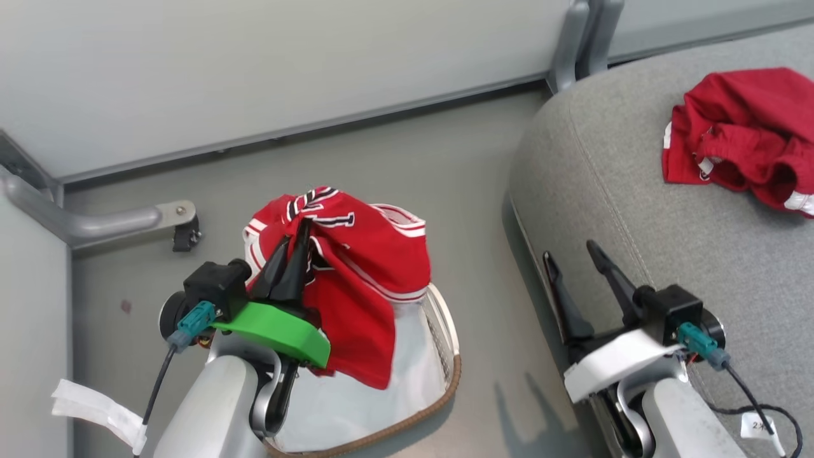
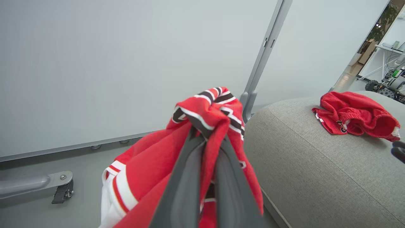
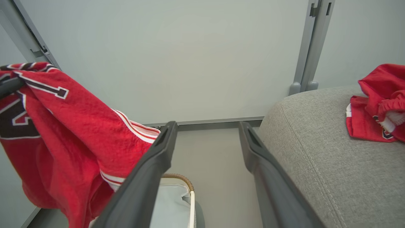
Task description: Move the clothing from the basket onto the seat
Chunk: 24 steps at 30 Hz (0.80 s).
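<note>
**A:** Start left of the basket (image 1: 453, 372). What's there?

**B:** A grey metal foot (image 1: 127, 221) w/ a black caster, on the floor (image 1: 394, 152), well apart from the basket.

**A:** And over the basket?

**B:** The left hand (image 1: 297, 245) is above it, fingers (image 2: 186, 177) closed tight and pinching a red jersey (image 1: 365, 280) near its striped trim. The jersey is bunched at the pinch and hangs down over the basket's white liner (image 1: 410, 356). Black lettering w/ white outline shows on top. Can't tell if the hem touches the liner.

**A:** Anything else red inside the basket?

**B:** Can't tell, since the jersey and the arm cover most of it. Brown woven rim shows along the near-right side.

**A:** Right of the basket?

**B:** A strip of bare floor, then the right hand (image 1: 570, 249), fingers spread wide w/ nothing between them. It's at the near-left edge of the seat (image 1: 636, 210), pointing away from the robot.

**A:** The seat itself?

**B:** Big grey cushion just right of the basket, not touching it. A crumpled red garment (image 1: 744, 133) w/ white trim lies on top, at the far right, well apart from the basket and from both hands.
</note>
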Available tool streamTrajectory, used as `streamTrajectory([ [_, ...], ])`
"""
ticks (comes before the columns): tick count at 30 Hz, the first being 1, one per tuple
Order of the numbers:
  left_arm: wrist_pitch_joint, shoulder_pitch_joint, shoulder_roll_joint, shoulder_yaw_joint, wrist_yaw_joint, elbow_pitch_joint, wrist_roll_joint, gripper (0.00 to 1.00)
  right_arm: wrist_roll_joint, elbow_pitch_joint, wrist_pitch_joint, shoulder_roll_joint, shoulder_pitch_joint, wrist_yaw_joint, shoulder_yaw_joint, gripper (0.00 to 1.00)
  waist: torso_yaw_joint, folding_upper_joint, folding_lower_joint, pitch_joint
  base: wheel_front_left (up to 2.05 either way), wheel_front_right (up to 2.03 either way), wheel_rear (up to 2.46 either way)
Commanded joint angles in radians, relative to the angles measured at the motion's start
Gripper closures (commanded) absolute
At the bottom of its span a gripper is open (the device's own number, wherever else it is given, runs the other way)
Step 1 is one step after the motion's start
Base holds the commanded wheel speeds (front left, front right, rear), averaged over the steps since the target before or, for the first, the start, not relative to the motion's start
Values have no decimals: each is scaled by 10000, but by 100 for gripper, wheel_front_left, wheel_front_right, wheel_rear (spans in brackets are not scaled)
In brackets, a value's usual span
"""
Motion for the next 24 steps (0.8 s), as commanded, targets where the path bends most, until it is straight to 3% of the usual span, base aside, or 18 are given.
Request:
streamTrajectory([
  [1,-37,196,-64,88,-69,-152,112,100,-51,95,-19,-42,282,-12,7,0,250,0,1,-600,0,0,0],
  [15,-38,377,-373,15,-69,-1121,263,100,-170,779,-19,-38,1115,-14,677,0,451,0,1,-1341,0,0,0],
  [24,-38,31,-470,-445,-69,-1152,185,100,93,1185,-21,-175,-597,-14,3835,0,880,0,1,-1098,0,0,0],
])
